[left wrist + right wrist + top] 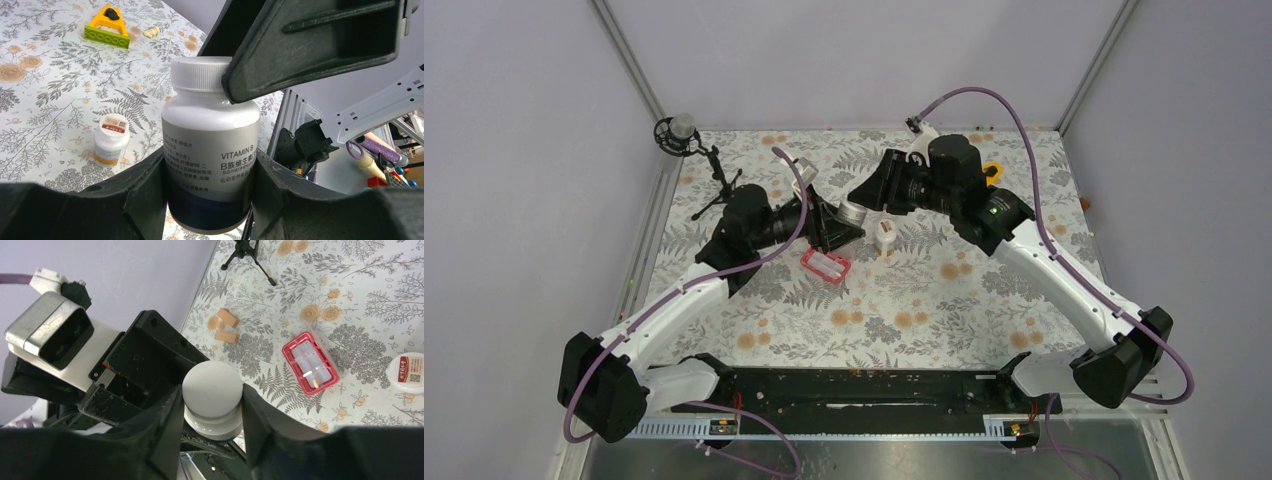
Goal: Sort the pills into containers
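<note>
**Presently: both claws clamped on one vitamin bottle, tray lying apart**

Left claw (pixel 207 167) is pressed against both sides of the vitamin bottle (pixel 210 125), pinching its body low on the label. Right claw (pixel 212 396) is closed on the bottle's white cap (pixel 212 382), one finger on each side. The bottle is held between the two arms, lifted off the floral cloth (pixel 944 300).

The red pill tray (pixel 825 264) lies flat on the cloth just left of centre in the overhead view, immediately below the left claw and touching neither claw. An orange speck (pixel 315 383) shows in the tray's lowest compartment in the right wrist view; whether it is a pill cannot be told.

A small white bottle (pixel 885 237) stands upright just right of the tray. A yellow wedge tool (pixel 106 27) lies at the upper left of the left wrist view.
</note>
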Tool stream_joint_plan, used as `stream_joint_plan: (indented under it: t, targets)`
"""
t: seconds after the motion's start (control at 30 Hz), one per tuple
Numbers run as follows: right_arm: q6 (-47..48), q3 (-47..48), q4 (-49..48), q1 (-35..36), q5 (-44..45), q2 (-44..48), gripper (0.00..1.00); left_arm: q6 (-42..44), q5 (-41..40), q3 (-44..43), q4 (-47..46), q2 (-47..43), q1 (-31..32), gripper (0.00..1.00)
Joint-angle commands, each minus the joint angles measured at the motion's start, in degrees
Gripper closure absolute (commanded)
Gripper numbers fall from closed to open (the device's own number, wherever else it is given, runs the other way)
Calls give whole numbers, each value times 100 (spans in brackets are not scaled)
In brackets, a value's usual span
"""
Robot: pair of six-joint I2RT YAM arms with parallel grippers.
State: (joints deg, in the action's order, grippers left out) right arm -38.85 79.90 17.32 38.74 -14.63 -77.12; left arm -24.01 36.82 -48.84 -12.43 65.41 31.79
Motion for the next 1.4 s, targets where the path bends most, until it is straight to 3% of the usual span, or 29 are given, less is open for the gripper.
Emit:
stream_joint_plan:
  t: [0.0,0.17,0.23,0.43,0.57,0.63,0.67,0.7,0.73,0.77,0.8,0.87,0.97,1.1,1.23,1.37]
  targets:
    - [27,307,-126,52,-371,-57,65,73,-9,-303,-172,-124,10,100]
    - [529,303,-216,-48,-691,34,100,80,180,-302,-158,-147,4,100]
    - [815,161,-418,-237,-1203,145,100,125,438,-310,-130,-195,10,100]
    - [1918,-86,-681,-734,-4022,339,100,88,1764,-242,-420,-392,11,100]
    - [2628,50,44,-781,-4858,343,100,-24,2371,-216,-664,-478,11,100]
    - [2689,63,162,-781,-4533,423,100,-11,2432,-234,-663,-484,8,100]
    - [2631,61,146,-780,-4232,467,97,35,2395,-253,-629,-478,11,100]
    - [2499,69,124,-780,-3824,485,75,94,2333,-278,-539,-463,10,100]
    - [2366,65,91,-780,-3472,487,43,183,2228,-309,-437,-448,9,100]
    - [2165,51,26,-762,-3155,477,24,273,2102,-330,-346,-431,4,100]
    - [1918,19,-117,-736,-2739,479,12,351,1913,-356,-268,-404,10,100]
    - [1382,-116,-377,-625,-2106,498,6,547,1669,-436,-23,-352,11,100]
    - [726,-211,-383,-344,-1089,515,6,749,1273,-502,200,-297,10,100]
    - [279,-51,-124,-88,-475,417,12,889,822,-572,429,-261,11,100]
    - [105,33,-53,-80,-440,399,36,907,639,-596,508,-234,9,100]
    - [39,61,-162,-78,-990,371,53,908,446,-619,644,-237,11,100]
